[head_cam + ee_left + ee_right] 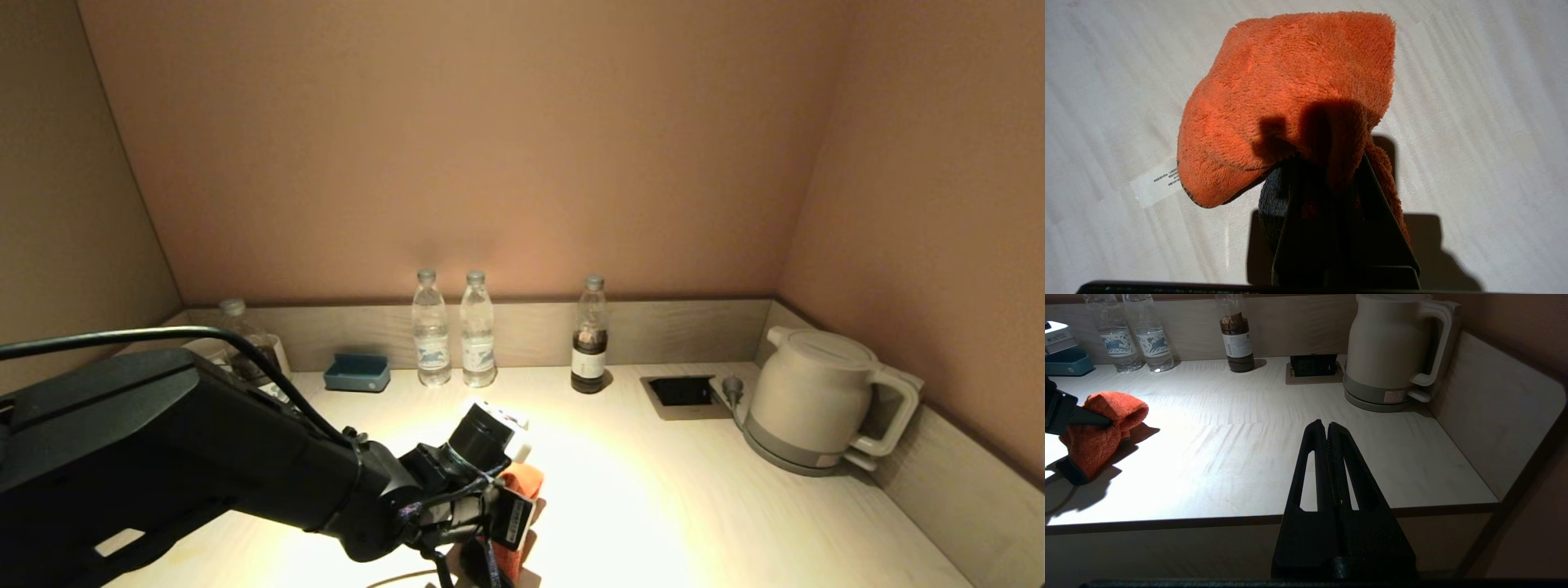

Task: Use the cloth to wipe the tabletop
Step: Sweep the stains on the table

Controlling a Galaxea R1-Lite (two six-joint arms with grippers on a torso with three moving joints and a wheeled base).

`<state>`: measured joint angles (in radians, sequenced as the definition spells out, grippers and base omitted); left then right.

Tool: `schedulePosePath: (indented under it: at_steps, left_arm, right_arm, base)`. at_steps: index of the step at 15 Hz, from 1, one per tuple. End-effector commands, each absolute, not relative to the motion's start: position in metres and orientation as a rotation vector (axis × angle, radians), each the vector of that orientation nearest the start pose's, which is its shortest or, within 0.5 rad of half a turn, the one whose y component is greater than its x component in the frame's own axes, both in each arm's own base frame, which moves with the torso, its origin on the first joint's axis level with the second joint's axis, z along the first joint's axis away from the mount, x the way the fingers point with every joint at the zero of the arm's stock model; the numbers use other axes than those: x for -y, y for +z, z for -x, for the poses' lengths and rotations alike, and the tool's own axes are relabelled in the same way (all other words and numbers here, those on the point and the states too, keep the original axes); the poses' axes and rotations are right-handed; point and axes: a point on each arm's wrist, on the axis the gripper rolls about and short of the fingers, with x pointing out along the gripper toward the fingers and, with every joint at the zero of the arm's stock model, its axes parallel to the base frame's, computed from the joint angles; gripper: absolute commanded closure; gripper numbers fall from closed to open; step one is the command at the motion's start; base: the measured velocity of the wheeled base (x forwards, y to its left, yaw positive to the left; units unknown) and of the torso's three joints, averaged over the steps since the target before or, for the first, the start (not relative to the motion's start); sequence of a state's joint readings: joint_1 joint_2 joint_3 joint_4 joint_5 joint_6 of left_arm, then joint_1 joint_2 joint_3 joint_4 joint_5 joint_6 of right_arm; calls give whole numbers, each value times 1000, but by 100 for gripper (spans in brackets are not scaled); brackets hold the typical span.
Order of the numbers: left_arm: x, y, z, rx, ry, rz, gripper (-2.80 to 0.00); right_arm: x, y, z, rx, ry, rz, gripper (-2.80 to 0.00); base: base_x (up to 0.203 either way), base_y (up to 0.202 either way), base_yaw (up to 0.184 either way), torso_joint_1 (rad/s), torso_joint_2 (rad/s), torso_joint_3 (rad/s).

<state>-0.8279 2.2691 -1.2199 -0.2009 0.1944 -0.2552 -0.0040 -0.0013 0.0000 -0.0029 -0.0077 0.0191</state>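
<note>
Left gripper (pixel 1331 171), black, low over the front-left part of the pale wood-grain tabletop (pixel 653 490), fingers pressed together on a bunched fluffy orange cloth (pixel 1290 94). The cloth drapes over and ahead of the fingertips; in the right wrist view its lower fold (pixel 1090 445) hangs down onto the tabletop, casting a dark shadow beside it. A white care label (pixel 1155 185) sticks out from under the cloth's edge, lying flat on the surface. In the head view the cloth (pixel 522 478) shows only partly, behind the left arm's wrist camera. Right gripper (pixel 1327 433) held off the front edge of the tabletop, well apart from the cloth, fingers closed flat against each other with nothing between them. Along the back wall: two clear plastic water bottles (pixel 454 339) side by side, a clear bottle with dark contents (pixel 590 343) to their right, a small blue tray (pixel 357 372) to their left. Cream electric kettle (pixel 816 400) on its base in the right rear corner, just beside a recessed black socket box (pixel 682 390).
</note>
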Motion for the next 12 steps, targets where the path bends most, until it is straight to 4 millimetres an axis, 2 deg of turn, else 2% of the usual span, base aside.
schedulePosePath:
  at_steps: [1, 3, 5, 9, 12]
  left_arm:
    - [317, 24, -301, -783, -447, -198, 0]
    - [326, 7, -326, -741, -367, -205, 0]
    - [325, -2, -345, -715, -303, -201, 0]
    - [319, -3, -374, -671, -237, -180, 0]
    - [301, -3, -400, -669, -177, -158, 0]
  right_arm:
    - [0, 76, 23, 3, -12, -18, 0]
    - [0, 76, 23, 3, -12, -20, 0]
    - [0, 76, 23, 3, -12, -18, 0]
    - [0, 76, 23, 3, -12, -20, 0]
    - [0, 76, 23, 3, -12, -20, 0]
  base:
    - [0, 0, 0, 0, 0, 0]
    - [0, 0, 0, 0, 0, 0]
    - [0, 0, 0, 0, 0, 0]
    - [0, 0, 0, 0, 0, 0]
    - [0, 0, 0, 0, 0, 0]
